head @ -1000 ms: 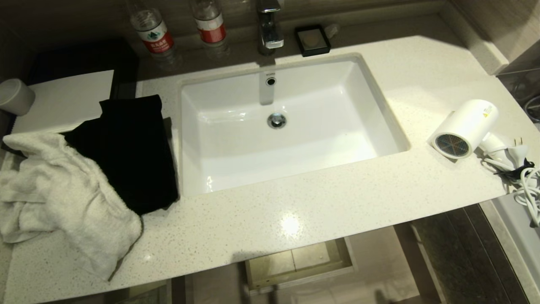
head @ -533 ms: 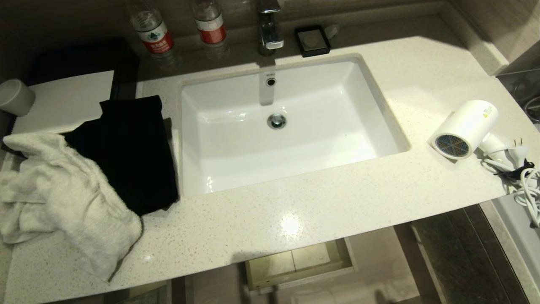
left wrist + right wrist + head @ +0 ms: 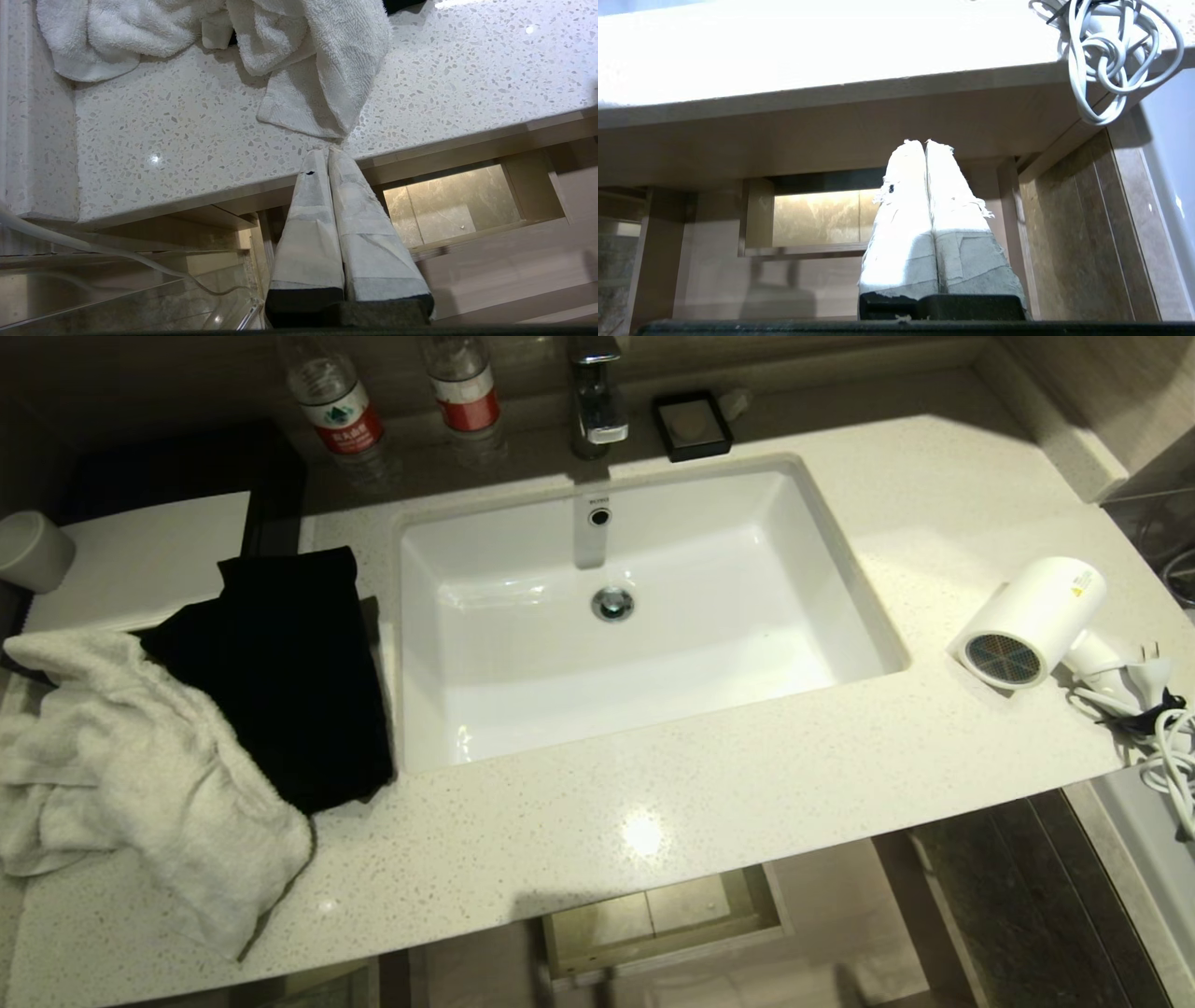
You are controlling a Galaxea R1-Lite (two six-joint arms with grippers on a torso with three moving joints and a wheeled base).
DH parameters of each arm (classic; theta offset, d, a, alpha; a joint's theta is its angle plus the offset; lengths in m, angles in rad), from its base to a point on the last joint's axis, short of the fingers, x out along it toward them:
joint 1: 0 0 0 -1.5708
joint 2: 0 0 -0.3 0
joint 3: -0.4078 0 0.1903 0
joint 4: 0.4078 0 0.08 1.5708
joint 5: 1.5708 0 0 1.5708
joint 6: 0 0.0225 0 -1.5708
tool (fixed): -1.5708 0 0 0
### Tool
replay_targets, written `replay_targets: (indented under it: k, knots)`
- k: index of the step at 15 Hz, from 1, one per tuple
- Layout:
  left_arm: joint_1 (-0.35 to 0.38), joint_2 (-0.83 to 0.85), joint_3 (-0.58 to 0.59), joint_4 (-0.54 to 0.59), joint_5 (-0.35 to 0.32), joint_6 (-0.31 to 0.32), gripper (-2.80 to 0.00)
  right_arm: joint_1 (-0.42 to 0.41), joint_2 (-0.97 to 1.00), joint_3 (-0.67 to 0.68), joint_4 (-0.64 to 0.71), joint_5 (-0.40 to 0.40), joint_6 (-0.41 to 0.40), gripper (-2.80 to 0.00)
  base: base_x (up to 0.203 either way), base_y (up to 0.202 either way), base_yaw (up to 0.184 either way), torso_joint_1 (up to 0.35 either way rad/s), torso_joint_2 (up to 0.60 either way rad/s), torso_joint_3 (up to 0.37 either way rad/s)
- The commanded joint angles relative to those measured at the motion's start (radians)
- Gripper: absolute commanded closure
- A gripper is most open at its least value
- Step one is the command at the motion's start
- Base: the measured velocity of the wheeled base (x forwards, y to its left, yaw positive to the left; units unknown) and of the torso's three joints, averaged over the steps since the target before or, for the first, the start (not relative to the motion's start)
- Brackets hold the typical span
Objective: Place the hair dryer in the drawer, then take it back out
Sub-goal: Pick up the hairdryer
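The hair dryer (image 3: 1027, 621) lies untouched near the countertop's (image 3: 653, 803) right edge; both the left gripper (image 3: 327, 151) and the right gripper (image 3: 924, 142) are held below its front edge, fingers pressed together; picking up the hair dryer is judged next.

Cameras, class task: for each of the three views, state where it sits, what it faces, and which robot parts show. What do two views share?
Head view: high, looking down on countertop, sink, hair dryer; no robot parts.
Left wrist view: behind the shut left gripper, facing the counter edge and white towel.
Right wrist view: low, behind the shut right gripper, looking under the counter.
Shared: the cord in right wrist and head views.
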Motion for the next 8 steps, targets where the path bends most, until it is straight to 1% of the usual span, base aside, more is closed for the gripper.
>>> replay_targets:
  k: [1,2,4,5,8]
  knots:
    - [0.0,0.0,0.002,0.0,0.0,0.0,0.0,-0.001,-0.006,-0.117,0.14,-0.016,-0.001,0.0,0.0,0.0,0.0,-0.002,0.04,0.025]
    - [0.0,0.0,0.002,0.0,0.0,0.0,0.0,-0.001,0.021,-0.232,0.222,-0.032,-0.002,0.0,0.0,0.0,0.0,0.002,0.03,0.015]
    - [0.0,0.0,0.0,0.0,0.0,0.0,0.0,-0.001,0.082,-0.547,0.383,-0.065,-0.001,0.0,0.0,0.0,0.0,-0.003,0.06,0.034]
    - [0.0,0.0,0.0,0.0,0.0,0.0,0.0,-0.001,0.144,-0.657,0.443,-0.079,0.001,0.0,0.0,0.0,0.0,-0.007,0.05,0.037]
    - [0.0,0.0,0.0,0.0,0.0,0.0,0.0,-0.001,0.434,-0.926,0.586,-0.135,-0.006,0.0,0.0,0.0,0.0,-0.043,0.1,0.054]
